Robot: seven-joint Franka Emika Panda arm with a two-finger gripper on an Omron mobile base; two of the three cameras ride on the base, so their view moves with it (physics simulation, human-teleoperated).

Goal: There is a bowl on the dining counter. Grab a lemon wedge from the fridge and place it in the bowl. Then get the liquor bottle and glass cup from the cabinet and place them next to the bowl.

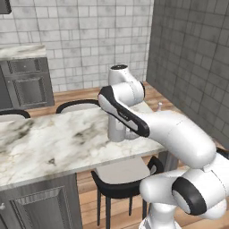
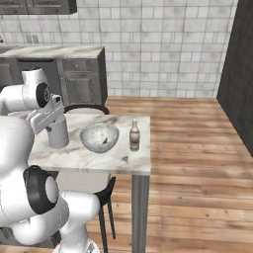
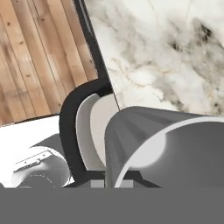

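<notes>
On the dining counter stands the bowl, with the lemon wedge as a dark sliver inside it. The liquor bottle is upright just right of the bowl. Left of the bowl, the glass cup is in the air above the counter, held by my gripper, shut on its wall. From the left base view my arm hides most of the cup; the bottle's cap peeks out behind it. The hand view has the cup's rim close up over the marble.
Black-backed stools stand on both sides of the counter. The counter ends just right of the bottle, above wooden floor. Dark cabinets under a marble worktop line the back wall, and a dark tiled wall closes the right.
</notes>
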